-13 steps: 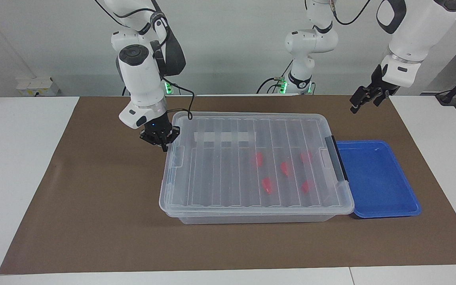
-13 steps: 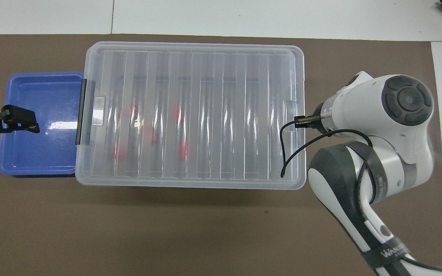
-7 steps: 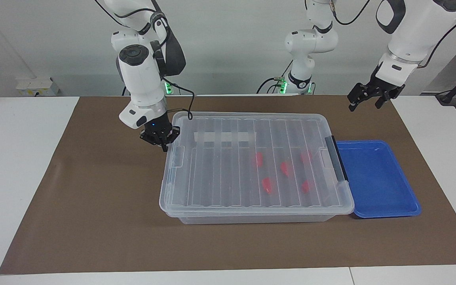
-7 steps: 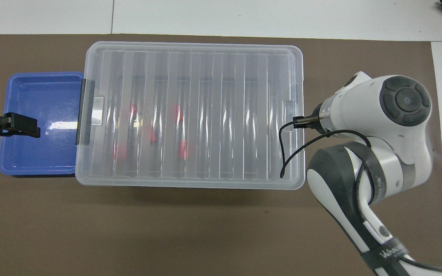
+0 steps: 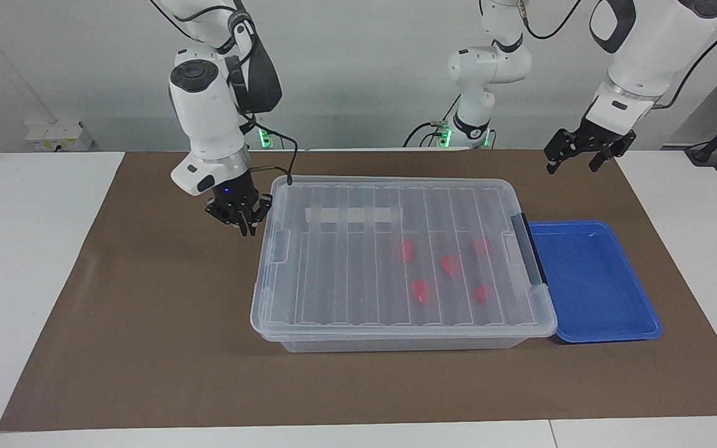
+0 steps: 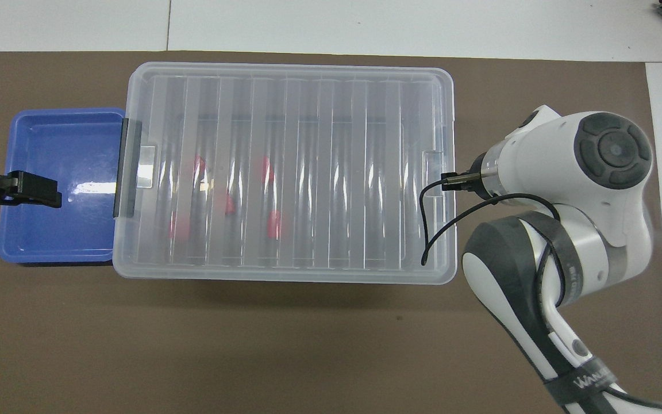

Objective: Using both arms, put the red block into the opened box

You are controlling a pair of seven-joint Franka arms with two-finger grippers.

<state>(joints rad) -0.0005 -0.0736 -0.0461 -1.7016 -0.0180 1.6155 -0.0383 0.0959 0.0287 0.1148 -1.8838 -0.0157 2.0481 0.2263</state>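
Observation:
The clear box (image 5: 396,343) sits mid-table with its ribbed lid (image 5: 346,261) lying on it. Through the lid I see several red blocks (image 5: 419,291) in the half toward the left arm's end; they also show in the overhead view (image 6: 274,223). My right gripper (image 5: 240,223) hangs just off the box's end toward the right arm's base, low, beside the lid's corner; in the overhead view its own wrist hides it. My left gripper (image 5: 573,163) is open and empty, raised in the air; from overhead it lies over the blue tray (image 6: 49,192).
A shallow blue tray (image 5: 595,292) (image 6: 61,230) butts against the box's end that carries the black latch handle (image 5: 529,249). A brown mat (image 5: 147,323) covers the table. A black cable from the right wrist dangles over the lid's corner (image 6: 426,230).
My right gripper has drawn back a little from the box's end and risen slightly. My left gripper has turned at the wrist. The box and blocks have not moved.

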